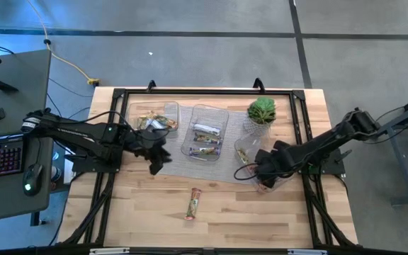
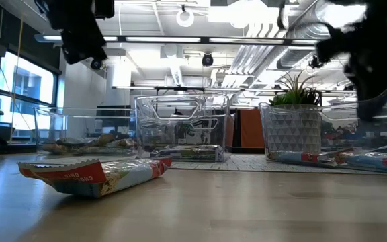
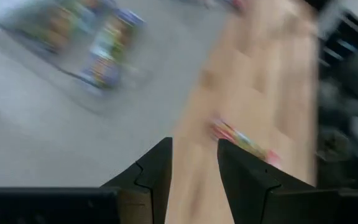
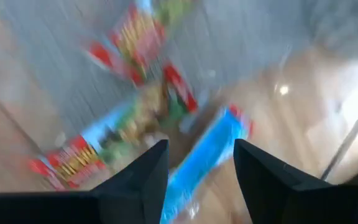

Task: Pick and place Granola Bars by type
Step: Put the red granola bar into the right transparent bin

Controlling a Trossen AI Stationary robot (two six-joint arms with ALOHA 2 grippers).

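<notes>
Overhead, the wooden table (image 1: 261, 219) has wide bare planks along its near edge, where one granola bar (image 1: 193, 203) lies alone. Three clear trays sit on a grey mat (image 1: 179, 164): left tray (image 1: 163, 117), middle tray (image 1: 205, 132) and right tray (image 1: 250, 152), all holding bars, beside a potted plant (image 1: 261, 112).

Low down, the lone bar's crinkled wrapper shows.

Left gripper (image 3: 194, 163) hovers, fingers narrowly parted, holding nothing.

Right gripper (image 4: 201, 163) stands parted above a blue bar (image 4: 207, 155), empty.
</notes>
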